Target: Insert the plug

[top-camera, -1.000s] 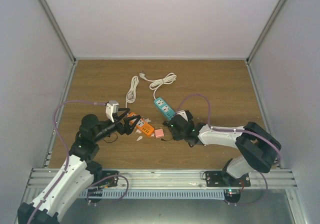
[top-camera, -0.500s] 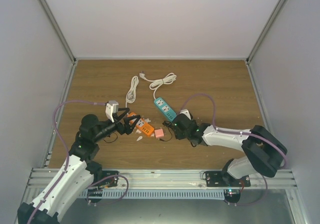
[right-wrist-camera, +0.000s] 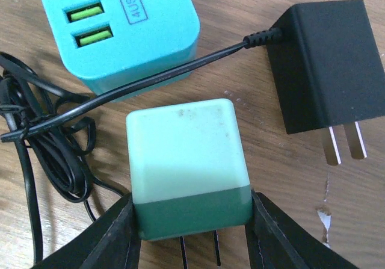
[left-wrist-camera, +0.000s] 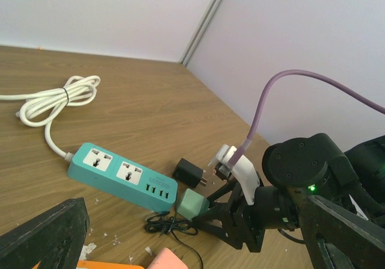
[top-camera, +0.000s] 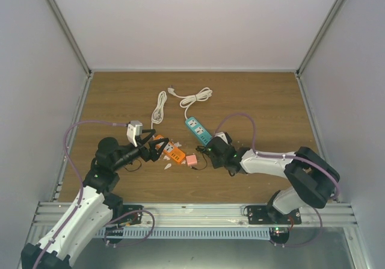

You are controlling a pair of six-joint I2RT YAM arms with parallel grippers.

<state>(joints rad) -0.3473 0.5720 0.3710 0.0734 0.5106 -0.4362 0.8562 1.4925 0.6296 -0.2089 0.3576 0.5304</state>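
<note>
The right jaws pinch a green cube (right-wrist-camera: 187, 166) by its sides. Just right of them and beyond their tips, the black plug (right-wrist-camera: 328, 70) lies flat on the worktop (right-wrist-camera: 240, 16), unheld, its prongs pointing back. The teal strip (right-wrist-camera: 120, 22) sits ahead-left. The left jaws gape wide, holding nothing.

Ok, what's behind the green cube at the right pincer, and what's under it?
Just behind the green cube a thin black cord crosses, then the USB end of the teal power strip. The black plug lies off to the side. Whatever is under the cube is covered.
</note>
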